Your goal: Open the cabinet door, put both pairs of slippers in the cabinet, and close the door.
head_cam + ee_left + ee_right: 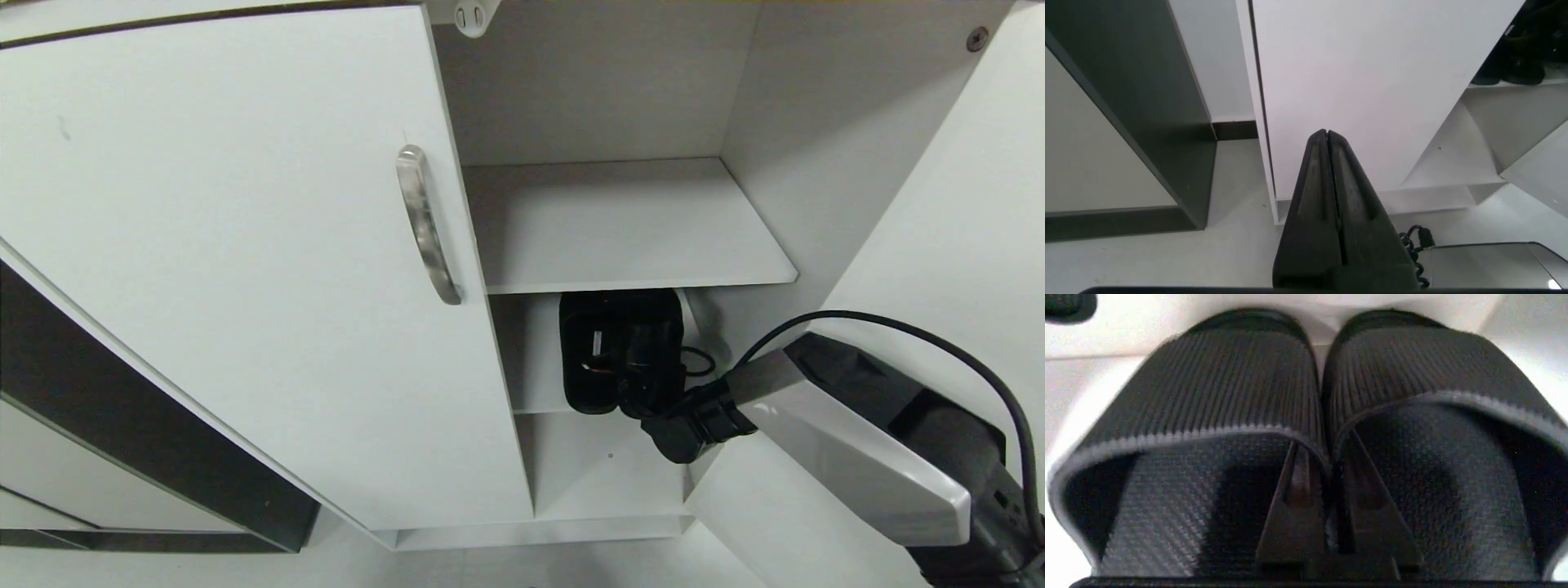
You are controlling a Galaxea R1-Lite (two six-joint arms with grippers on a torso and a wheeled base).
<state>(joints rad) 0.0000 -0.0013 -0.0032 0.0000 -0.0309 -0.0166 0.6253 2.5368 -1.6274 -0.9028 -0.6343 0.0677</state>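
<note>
My right jaws clamp the black ribbed foam slippers (1233,400), likely light and floppy, by their touching strap edges; my left jaws are together.

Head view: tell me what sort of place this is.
Likely a home entryway or a mock-up: a white cabinet with one door open, shelves inside, black slippers stowed there.

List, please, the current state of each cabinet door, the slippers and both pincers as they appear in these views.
Left cabinet door: closed.
Right cabinet door: swung open.
Black slippers: side by side on the lower shelf, held together.
Right pincer: shut on the slippers' adjoining inner walls.
Left pincer: shut, empty, in front of the closed door.
</note>
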